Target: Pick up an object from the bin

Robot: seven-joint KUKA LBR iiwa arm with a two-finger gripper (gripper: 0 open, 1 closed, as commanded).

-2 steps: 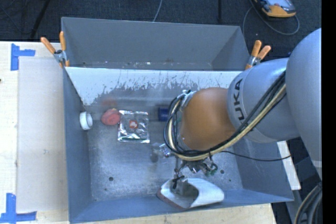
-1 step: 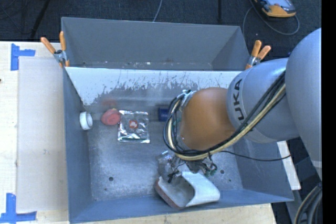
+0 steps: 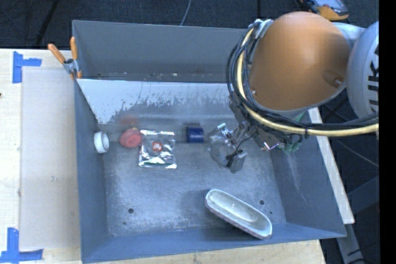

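5 small loose things on the scuffed, dull grey metal floor of the bin (image 3: 185, 59). At far left, a short white cylinder (image 3: 101, 142), cap-like. Just beside it, a soft-looking reddish-pink lump (image 3: 130, 138), next to a crinkled silver foil packet (image 3: 156, 151) with a small red mark; touching or not, hard to tell, and any print too small to read. Near the middle, toward the back wall, a small dark blue block (image 3: 195, 133). Close to the near wall, a smooth, shallow white oval dish (image 3: 238, 213), lying slantwise.

Just right of the blue block and apart from it, the gripper (image 3: 229, 150): grey metal with a dark tip, low over the floor, upper part hidden under a glossy orange dome (image 3: 297, 62) and looped black and yellow cables (image 3: 247, 109). Spread or pressed together: cannot tell. Dark letters on the white arm casing (image 3: 365, 65) cut off, unreadable.
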